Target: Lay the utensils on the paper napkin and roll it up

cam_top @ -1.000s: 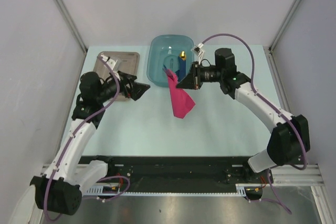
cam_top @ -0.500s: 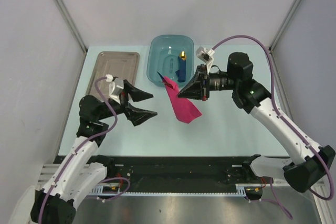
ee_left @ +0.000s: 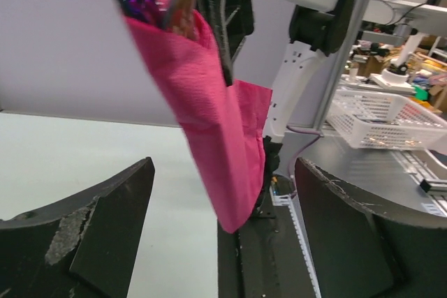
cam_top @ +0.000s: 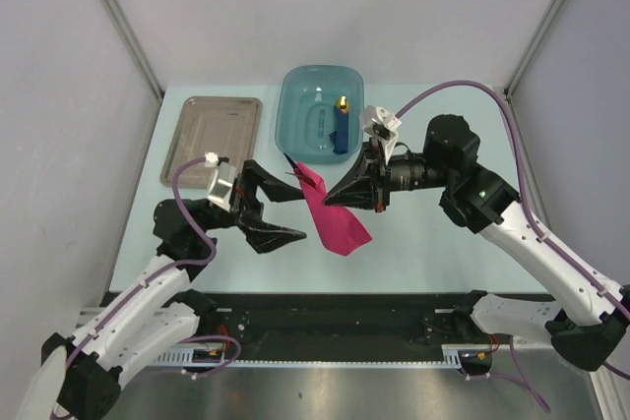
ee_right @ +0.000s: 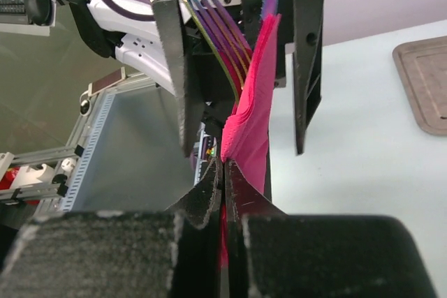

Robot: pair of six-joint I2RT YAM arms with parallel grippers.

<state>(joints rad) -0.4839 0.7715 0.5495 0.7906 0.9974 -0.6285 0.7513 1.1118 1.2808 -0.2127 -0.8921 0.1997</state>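
Two grippers attend the lifted paper napkin (cam_top: pixel 340 223): the right gripper (ee_right: pixel 223 176) pinches it closed around the utensils (ee_right: pixel 218 29), so the left gripper (cam_top: pixel 287 213), wide open and empty, can likely take its hanging end.

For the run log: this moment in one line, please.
right fingers: shut on paper napkin, held aloft | utensils: inside napkin, ends poking out | left fingers: open, flanking napkin

Thin matt paper for the paper napkin (cam_top: pixel 333 211), finely crinkled. Glossy metal with a rainbow sheen on the utensils (ee_right: pixel 220 29). Dull grey-brown metal tray (cam_top: pixel 212 130). Translucent, glossy teal plastic basin (cam_top: pixel 291 105). Smooth, matt, pale table (cam_top: pixel 433 243). Black matt plastic fingers (ee_left: pixel 105 228) of the left pincer (cam_top: pixel 298 213), scuffed and rough at the edges.
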